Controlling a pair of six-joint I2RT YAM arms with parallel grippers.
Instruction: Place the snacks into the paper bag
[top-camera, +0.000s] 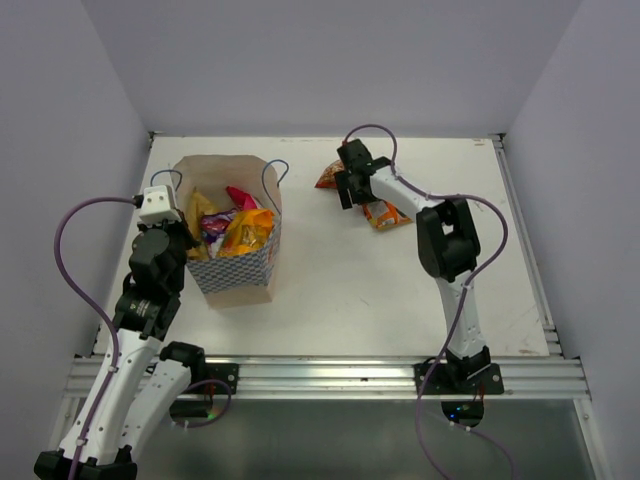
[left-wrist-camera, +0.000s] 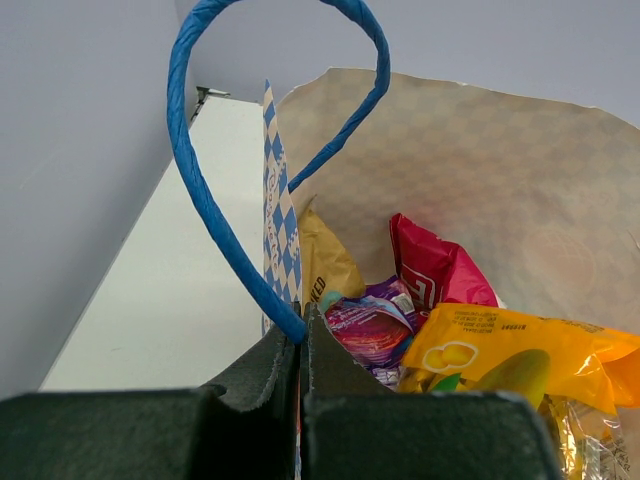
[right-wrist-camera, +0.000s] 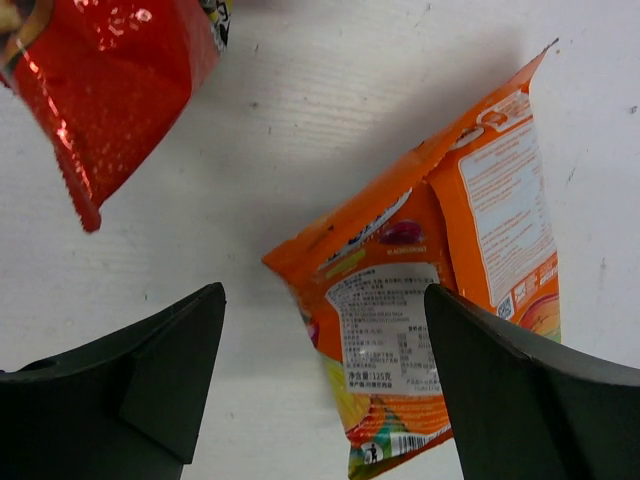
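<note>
The paper bag (top-camera: 236, 274) stands upright at the left of the table. In the left wrist view its inner wall (left-wrist-camera: 480, 170) and blue cord handle (left-wrist-camera: 210, 210) show. Inside lie the tan chips bag (left-wrist-camera: 326, 262), the magenta bag (left-wrist-camera: 432, 265), the small purple packet (left-wrist-camera: 372, 326) and the yellow-orange pouch (left-wrist-camera: 520, 352). My left gripper (left-wrist-camera: 303, 326) is shut on the bag's left rim at the base of the handle. My right gripper (right-wrist-camera: 325, 300) is open just above the small orange packet (right-wrist-camera: 430, 300), which lies flat on the table. The small red packet (right-wrist-camera: 110, 80) lies beside it.
In the top view the orange packet (top-camera: 388, 214) and red packet (top-camera: 327, 179) lie at the back centre, right of the bag. A metal rail (top-camera: 522, 230) runs along the table's right edge and another (top-camera: 330, 375) along the front. Walls close the left, back and right.
</note>
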